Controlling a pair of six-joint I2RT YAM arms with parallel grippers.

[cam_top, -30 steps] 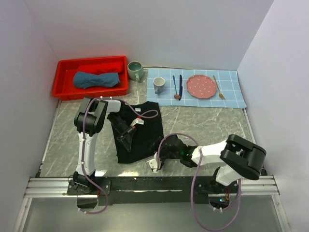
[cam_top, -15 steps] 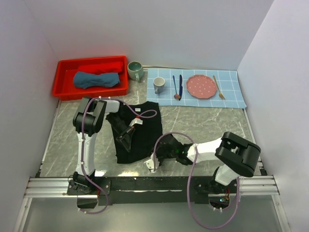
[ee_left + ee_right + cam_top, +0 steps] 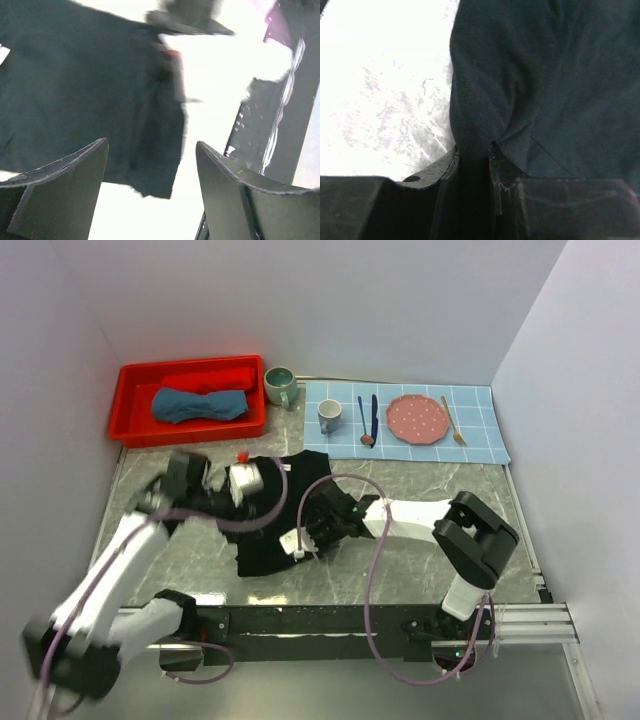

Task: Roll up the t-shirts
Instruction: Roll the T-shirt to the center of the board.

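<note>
A large black short-sleeved cloth t-shirt (image 3: 262,535) is spread on the table just in front of the red plastic tray (image 3: 190,368) — inside that tray a slate-blue rolled t-shirt (image 3: 200,404) is laid. A fold at the black shirt's edge is pinched by the right gripper (image 3: 474,150). The left gripper (image 3: 150,150) is held over the shirt with jaws apart — nothing is clasped.

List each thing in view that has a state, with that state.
left gripper, open, holding nothing
right gripper, shut on a fold of the black t-shirt
black t-shirt, lying on the table, not yet rolled
blue t-shirt, rolled, lying in the red bin
green mug, upright
grey mug, upright on the placemat
pink plate, empty
</note>
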